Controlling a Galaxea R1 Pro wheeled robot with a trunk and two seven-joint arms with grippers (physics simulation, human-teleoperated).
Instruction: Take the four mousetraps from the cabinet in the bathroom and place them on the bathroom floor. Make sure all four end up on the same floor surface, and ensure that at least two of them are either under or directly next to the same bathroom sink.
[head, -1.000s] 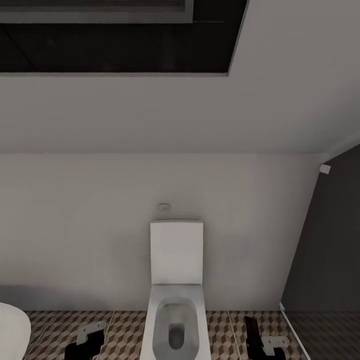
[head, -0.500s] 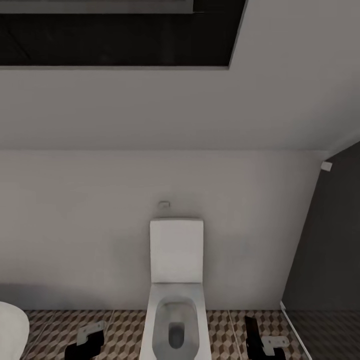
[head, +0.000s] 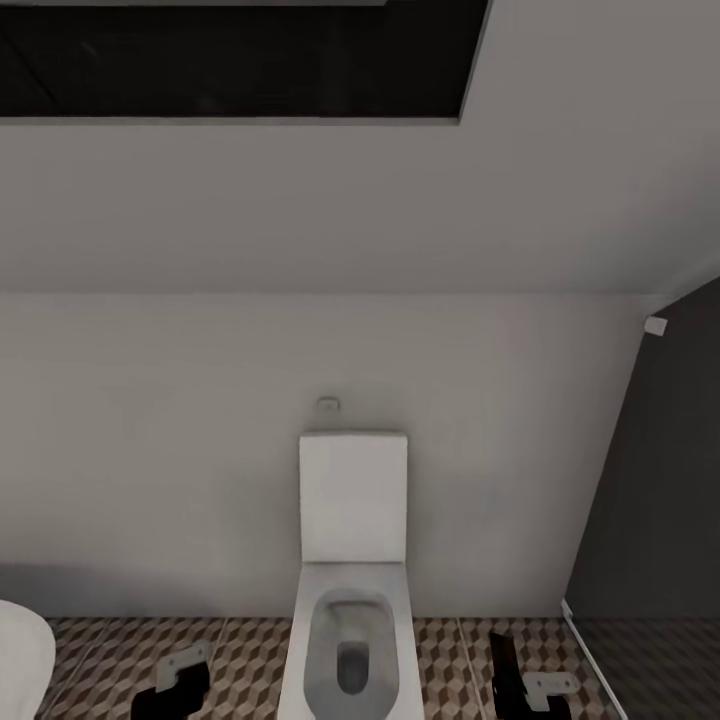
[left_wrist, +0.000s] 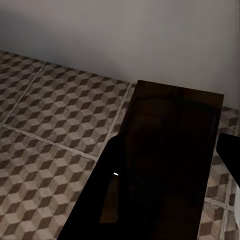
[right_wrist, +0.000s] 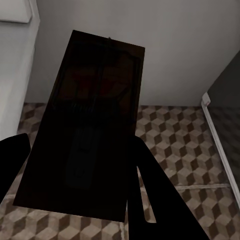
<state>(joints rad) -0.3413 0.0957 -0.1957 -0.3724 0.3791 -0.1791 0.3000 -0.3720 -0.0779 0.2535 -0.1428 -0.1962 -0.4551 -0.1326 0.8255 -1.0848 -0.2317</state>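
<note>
The head view faces a white toilet (head: 352, 590) against a pale wall, standing on the bathroom floor (head: 250, 655). The left claw (head: 172, 686) and right claw (head: 520, 680) hang low on either side of it. Each wrist view shows a dark mousetrap, left mousetrap (left_wrist: 165, 165) and right mousetrap (right_wrist: 87, 125), clamped between that claw's fingers above the tiles.

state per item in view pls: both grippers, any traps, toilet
left gripper: low over the bathroom floor, jaws shut on a mousetrap, held flat above the tiles.
right gripper: low beside the toilet, jaws shut on a second mousetrap, held clear of the floor.
toilet: lid up against the cistern, bowl open.
bathroom floor: bare tile where the wrist views show it.
</note>
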